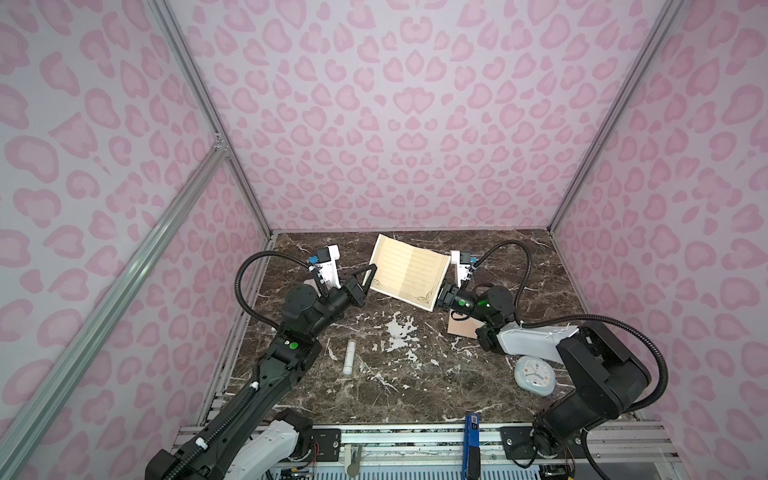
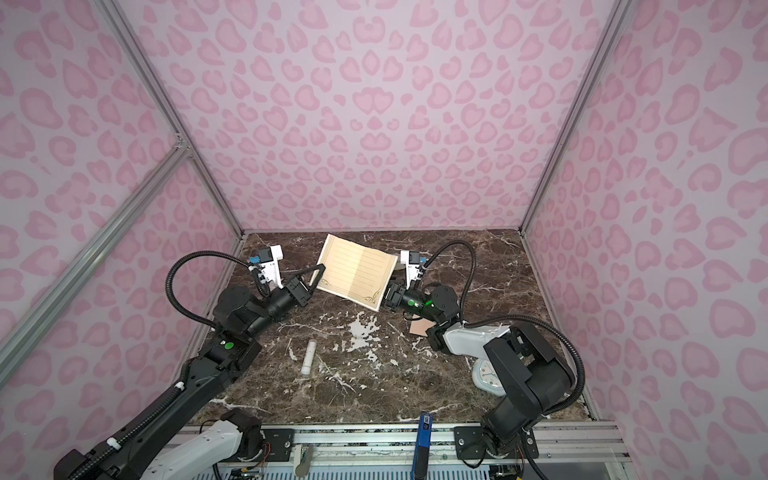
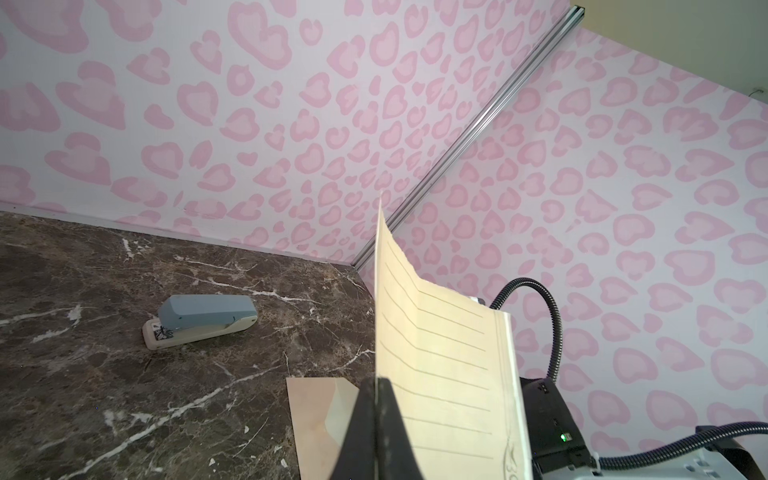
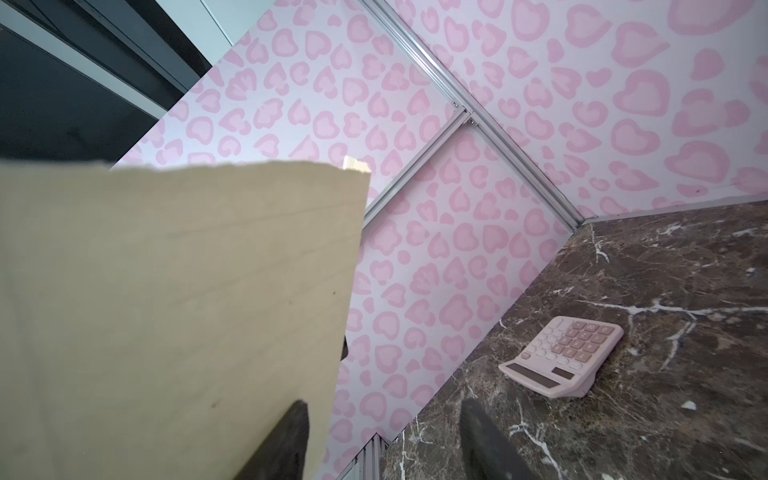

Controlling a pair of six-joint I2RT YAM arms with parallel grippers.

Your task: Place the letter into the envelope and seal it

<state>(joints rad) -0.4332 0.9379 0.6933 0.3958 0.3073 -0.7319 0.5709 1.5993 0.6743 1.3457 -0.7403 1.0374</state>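
Observation:
The letter [image 1: 409, 270], a cream ruled sheet with corner flourishes, hangs creased and tilted above the back of the table. My left gripper [image 3: 376, 388] is shut on its left edge, also seen in a top view [image 1: 370, 275]. At the sheet's right edge my right gripper [image 4: 384, 415] stands open; one finger [image 4: 297, 419] lies against the sheet's plain back and the other is well apart. The peach envelope [image 1: 462, 328] lies flat on the table, partly hidden under my right arm. In the left wrist view the envelope [image 3: 316, 419] shows its paler flap.
The table is dark marble [image 1: 415, 386]. On it lie a white tube [image 1: 350, 356] front left, a pale blue clock [image 1: 535, 376] front right, a blue-grey stapler [image 3: 199, 320] and a pink calculator [image 4: 563, 357]. A blue tool [image 1: 471, 436] stands on the front rail. Patterned walls close three sides.

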